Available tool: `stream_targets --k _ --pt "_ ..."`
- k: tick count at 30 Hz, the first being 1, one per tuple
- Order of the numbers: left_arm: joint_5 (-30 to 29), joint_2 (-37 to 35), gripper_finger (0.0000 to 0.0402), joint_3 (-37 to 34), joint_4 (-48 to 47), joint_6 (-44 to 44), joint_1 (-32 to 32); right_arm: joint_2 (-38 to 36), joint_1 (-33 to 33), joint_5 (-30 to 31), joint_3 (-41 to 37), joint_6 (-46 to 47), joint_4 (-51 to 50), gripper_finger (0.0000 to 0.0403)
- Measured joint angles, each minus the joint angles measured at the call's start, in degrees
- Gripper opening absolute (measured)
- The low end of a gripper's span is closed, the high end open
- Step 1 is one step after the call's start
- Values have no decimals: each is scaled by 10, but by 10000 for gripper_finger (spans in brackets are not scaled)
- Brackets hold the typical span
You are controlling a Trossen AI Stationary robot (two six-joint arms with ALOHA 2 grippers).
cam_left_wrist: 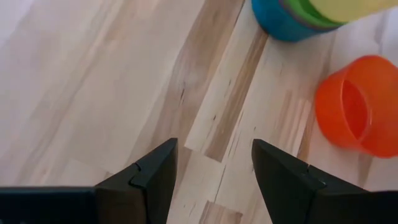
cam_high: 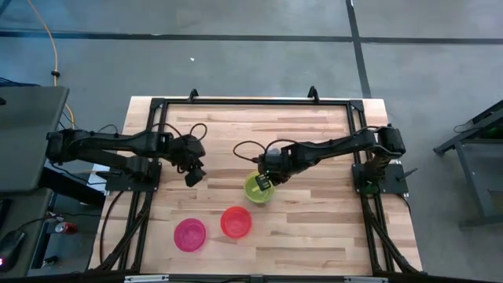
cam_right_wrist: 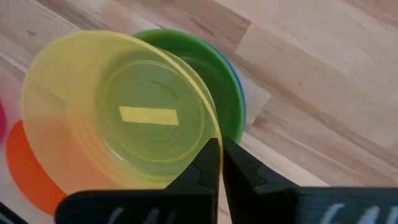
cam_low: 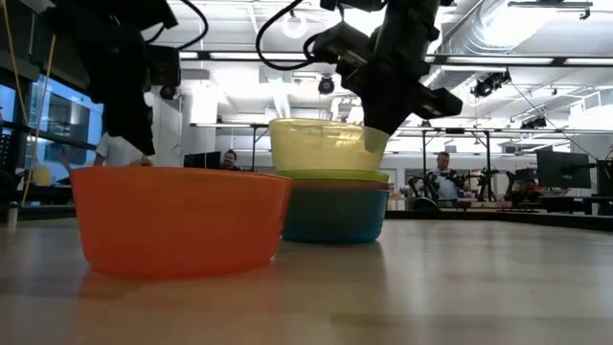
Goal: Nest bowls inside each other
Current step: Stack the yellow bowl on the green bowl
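Note:
My right gripper [cam_high: 265,180] is shut on a see-through yellow bowl [cam_right_wrist: 124,112] and holds it right over a lime green bowl [cam_low: 335,176] that sits nested in a blue bowl [cam_low: 335,216] near the table's middle. An orange bowl [cam_high: 236,222] and a pink bowl [cam_high: 189,234] stand apart on their bases near the table's near edge. No purple bowl shows in any view. My left gripper [cam_high: 195,176] hangs open over bare wood to the left of the stack, its fingers [cam_left_wrist: 155,177] apart. My right gripper pinches the yellow bowl's wall at the rim [cam_right_wrist: 208,138], one finger inside the bowl and one outside. The fingers come from above, slanting from the table's right. The bowl is upright, its bottom at the green bowl's rim [cam_low: 330,172]; whether they touch I cannot tell.
The wooden table [cam_high: 314,141] has open room on its far half and right side. A black frame [cam_high: 251,102] runs round its edges. People and workbenches show in the room beyond, in the low view.

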Motion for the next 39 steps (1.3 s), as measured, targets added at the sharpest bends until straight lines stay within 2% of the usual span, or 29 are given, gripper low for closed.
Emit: stream_targets --k 13,31,35,39 --pt "-17 -34 193 0 0 -15 0 15 0 4 0 7 -13 0" --pt "-17 -37 193 0 0 -10 0 40 0 -6 -1 22 -4 1" --pt "-17 -37 193 0 0 -10 0 40 0 -13 -1 22 -1 20" --pt "-17 -37 193 0 2 -10 0 40 0 -13 -1 25 1 62"
